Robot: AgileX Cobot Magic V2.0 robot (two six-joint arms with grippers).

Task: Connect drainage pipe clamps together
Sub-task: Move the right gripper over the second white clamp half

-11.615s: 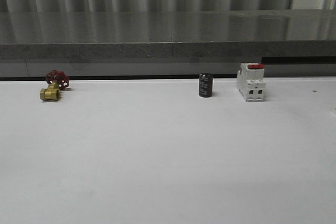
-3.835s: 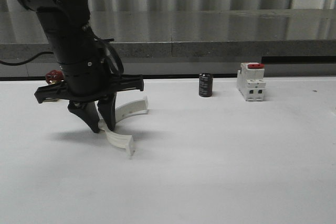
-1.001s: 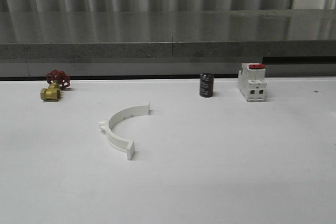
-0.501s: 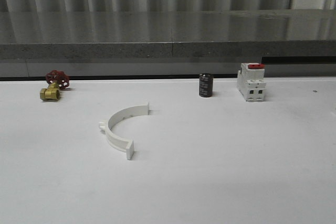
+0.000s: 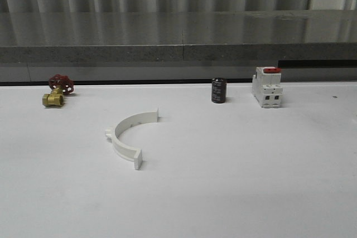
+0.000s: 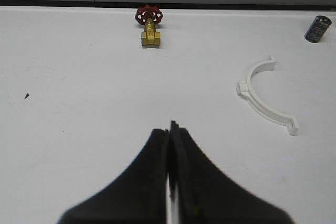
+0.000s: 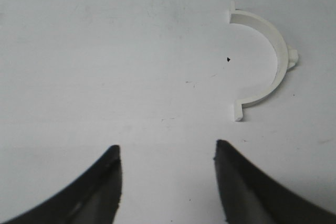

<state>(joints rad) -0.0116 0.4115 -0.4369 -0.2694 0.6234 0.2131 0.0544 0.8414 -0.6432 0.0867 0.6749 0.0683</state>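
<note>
Table: white top [image 5: 234, 182], bare across the near part in the front view.
Left gripper: in the left wrist view its two black fingers [image 6: 169, 171] are pressed together with nothing between them, hanging over bare table.
Right gripper: in the right wrist view its black fingers [image 7: 167, 182] stand wide apart with nothing between them, above the table.
First half-ring: a white plastic arc [image 5: 127, 137] lies flat on the table left of centre in the front view, its open side facing right; one end tab points toward the camera, the other toward the back, and a small lug sticks out of the outer curve on the left. It is well apart from both grippers and touches nothing else. The left wrist view shows it too [image 6: 261, 94].
Second half-ring: the right wrist view shows a white arc [image 7: 269, 56] lying flat with a tab at each end and a lug on its outer curve; I cannot tell whether it is the same piece or another one.
Brass valve: with a red handwheel [image 5: 57, 91], far left near the back edge.
Black cylinder: upright [image 5: 218, 90], back centre-right.
Switch: white box with a red top [image 5: 266, 87], just right of the cylinder, apart from it.
Ledge: grey stone shelf [image 5: 178, 43] behind the table.
</note>
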